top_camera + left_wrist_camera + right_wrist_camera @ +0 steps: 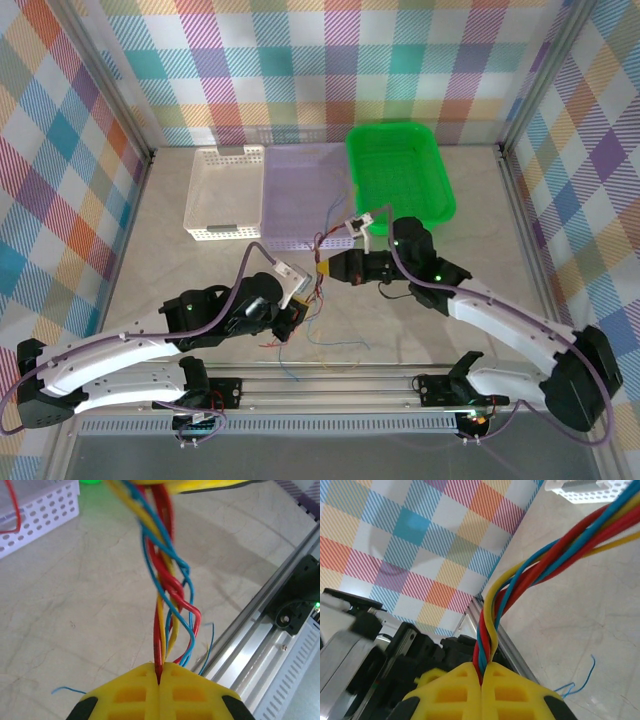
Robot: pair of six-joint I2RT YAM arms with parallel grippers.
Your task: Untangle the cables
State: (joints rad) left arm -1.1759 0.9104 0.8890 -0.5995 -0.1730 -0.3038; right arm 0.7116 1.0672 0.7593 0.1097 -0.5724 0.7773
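Note:
The cables (313, 286) form a twisted bundle of red, blue and yellow wires stretched between my two grippers near the table's middle front. My left gripper (299, 301) is shut on the lower end; in the left wrist view its yellow fingertips (160, 672) pinch a red and a yellow strand while the braid (167, 580) rises from them. My right gripper (326, 268) is shut on the upper end, its yellow fingertips (482, 672) clamping the whole bundle (545, 555). Loose thin ends (305, 350) trail on the table below.
At the back stand a white perforated basket (222, 190), a lilac tray (300, 195) and a green basket (400, 170). A red wire (327, 236) of the held bundle hangs in the air over the lilac tray's front rim. The metal rail (330, 385) runs along the near edge.

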